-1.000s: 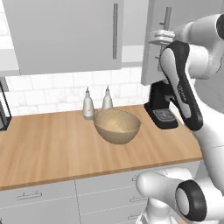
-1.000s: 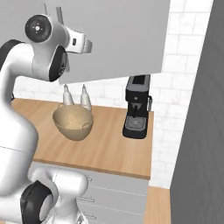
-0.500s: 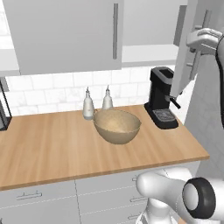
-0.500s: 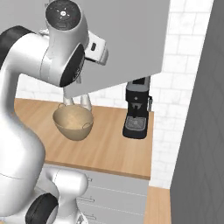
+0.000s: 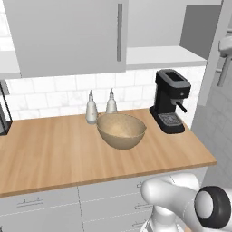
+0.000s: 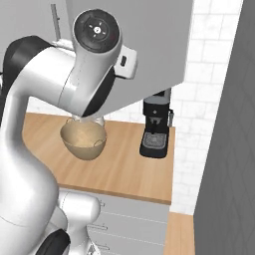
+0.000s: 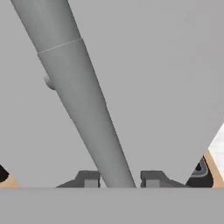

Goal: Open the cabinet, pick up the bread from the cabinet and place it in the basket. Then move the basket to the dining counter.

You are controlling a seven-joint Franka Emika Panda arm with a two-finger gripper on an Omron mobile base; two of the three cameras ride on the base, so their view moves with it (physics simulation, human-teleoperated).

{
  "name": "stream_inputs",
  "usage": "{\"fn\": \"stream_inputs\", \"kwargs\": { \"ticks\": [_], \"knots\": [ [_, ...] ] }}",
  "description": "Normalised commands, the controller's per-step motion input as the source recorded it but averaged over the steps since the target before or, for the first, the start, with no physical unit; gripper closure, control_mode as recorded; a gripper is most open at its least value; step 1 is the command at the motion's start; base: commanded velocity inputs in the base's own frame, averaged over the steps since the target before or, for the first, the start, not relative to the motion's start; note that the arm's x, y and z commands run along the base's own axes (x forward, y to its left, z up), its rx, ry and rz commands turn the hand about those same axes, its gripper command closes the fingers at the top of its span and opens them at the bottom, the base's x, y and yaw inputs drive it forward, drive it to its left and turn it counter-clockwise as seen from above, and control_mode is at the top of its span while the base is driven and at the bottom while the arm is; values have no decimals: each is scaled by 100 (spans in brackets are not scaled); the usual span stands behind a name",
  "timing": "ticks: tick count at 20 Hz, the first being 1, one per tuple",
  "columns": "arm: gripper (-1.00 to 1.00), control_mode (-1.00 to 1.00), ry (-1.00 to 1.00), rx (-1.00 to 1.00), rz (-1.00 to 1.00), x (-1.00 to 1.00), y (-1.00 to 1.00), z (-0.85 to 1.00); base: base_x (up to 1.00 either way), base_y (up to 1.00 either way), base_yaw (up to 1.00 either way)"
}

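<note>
I see the gripper (image 7: pixel 117 179) closed round the right cabinet door's bar handle (image 7: pixel 83 105); pulling off the door's arc could slip it free.

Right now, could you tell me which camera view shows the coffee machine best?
The left base view: the black coffee machine stands whole on the wood counter. The right base view shows its lower body beneath the cabinet door; the hand view catches a dark sliver.

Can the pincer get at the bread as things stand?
Probably not yet. The pincer straddles the right door's bar handle; that door is swung out, exposing the shelf, but no bread shows.
</note>
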Motion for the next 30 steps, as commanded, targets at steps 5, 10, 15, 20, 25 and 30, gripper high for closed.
{"fn": "stream_inputs", "kwargs": {
  "ticks": [5, 10, 15, 20, 25, 30],
  "knots": [
    [-100, -100, -27, 0, 4, -20, 4, 0, 0, 0, 0],
    [-100, -100, -23, 3, 12, -8, -2, 0, 0, 0, 0],
    [-100, -100, -1, -11, -9, -70, 0, 1, 0, 0, 0],
    [-100, -100, 1, -28, -21, -65, 24, 3, 0, 0, 0],
    [-100, -100, 14, -54, -27, -3, 90, 0, 0, 0, 0],
    [-100, -100, 18, -68, -18, 8, 91, 0, 0, 0, 0]
  ]
}}
